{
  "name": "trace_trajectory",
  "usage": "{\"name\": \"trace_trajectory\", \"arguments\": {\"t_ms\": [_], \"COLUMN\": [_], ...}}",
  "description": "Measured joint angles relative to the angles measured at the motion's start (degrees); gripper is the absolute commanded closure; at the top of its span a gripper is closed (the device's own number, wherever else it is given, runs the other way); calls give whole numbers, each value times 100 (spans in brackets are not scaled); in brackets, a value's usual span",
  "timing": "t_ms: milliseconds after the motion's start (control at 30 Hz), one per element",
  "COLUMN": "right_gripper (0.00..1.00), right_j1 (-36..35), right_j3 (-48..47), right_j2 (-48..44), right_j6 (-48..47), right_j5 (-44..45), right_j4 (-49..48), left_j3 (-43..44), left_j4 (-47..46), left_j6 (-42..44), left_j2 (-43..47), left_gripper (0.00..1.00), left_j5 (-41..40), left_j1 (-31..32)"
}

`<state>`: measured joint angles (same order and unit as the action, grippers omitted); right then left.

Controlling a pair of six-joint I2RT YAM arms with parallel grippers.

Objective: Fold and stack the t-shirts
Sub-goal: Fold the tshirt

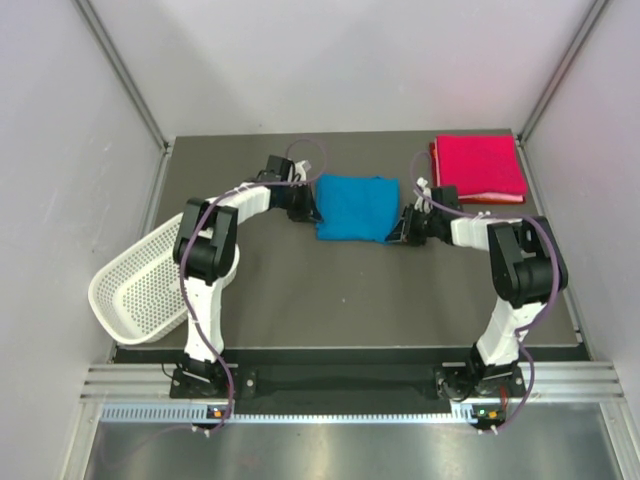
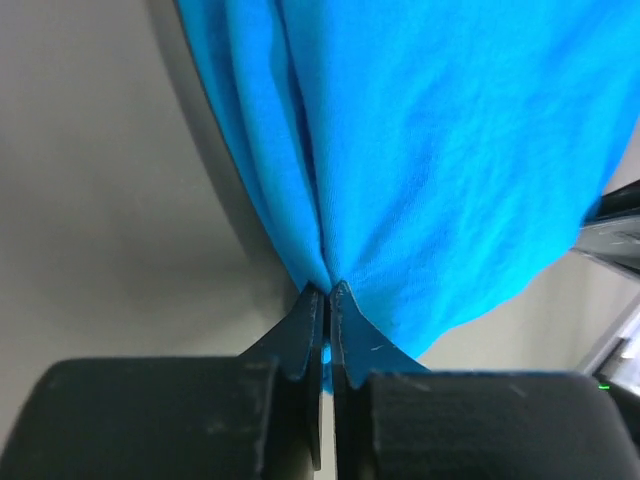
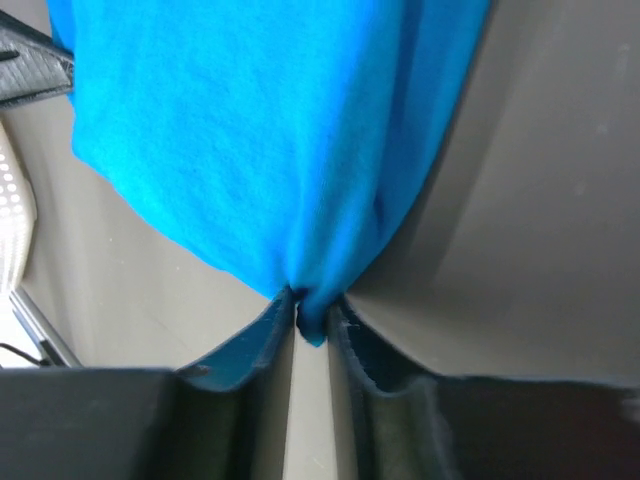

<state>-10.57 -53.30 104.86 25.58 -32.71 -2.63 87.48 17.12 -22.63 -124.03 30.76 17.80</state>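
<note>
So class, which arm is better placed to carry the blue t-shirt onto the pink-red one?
Right, probably: the right gripper pinches the blue t-shirt edge nearest the folded pink-red t-shirt.

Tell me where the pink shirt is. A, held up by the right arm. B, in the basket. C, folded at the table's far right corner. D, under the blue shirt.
C: the pink shirt lies folded at the far right corner of the table, apart from the blue shirt and the basket.
</note>
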Motion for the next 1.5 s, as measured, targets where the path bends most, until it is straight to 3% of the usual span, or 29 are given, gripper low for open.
{"name": "trace_trajectory", "arguments": {"t_ms": [133, 233, 300, 333, 467, 633, 733, 767, 933, 1267, 1500], "right_gripper": [89, 84, 75, 68, 55, 51, 58, 65, 80, 81, 81], "right_j1": [-96, -160, -216, -247, -289, -282, -278, -267, -210, 133, 361], "right_j3": [131, 328, 382, 382, 378, 219, -223, -426, -1364, -2347, -3106], "right_j2": [-114, -367, -514, -557, -662, -916, -999, -1005, -857, 393, 1558], "right_j6": [160, 184, 166, 140, -4, -225, -343, -374, -605, -640, -581], "right_j5": [63, 129, 179, 208, 396, 846, 1141, 1220, 1204, 367, 33], "right_j4": [-24, 39, 125, 175, 503, 1493, 1947, 2063, 2194, 1545, 1185], "left_j3": [-216, -490, -555, -560, -560, -105, 452, 605, 994, 1338, 2087], "left_j4": [-208, -295, -232, -173, 70, 901, 1220, 1215, 927, -570, -778], "left_j6": [-382, -664, -756, -774, -763, -623, -520, -492, -452, -807, -850], "left_j2": [26, 138, 197, 221, 299, 354, 354, 354, 352, -636, -1567], "left_gripper": [100, 100, 89, 77, 69, 63, 65, 66, 66, 68, 68], "left_j5": [203, 306, 284, 251, 24, -553, -911, -960, -699, 264, 289], "left_j1": [-46, -94, -105, -105, -103, -87, -87, -87, -87, -81, -83]}}
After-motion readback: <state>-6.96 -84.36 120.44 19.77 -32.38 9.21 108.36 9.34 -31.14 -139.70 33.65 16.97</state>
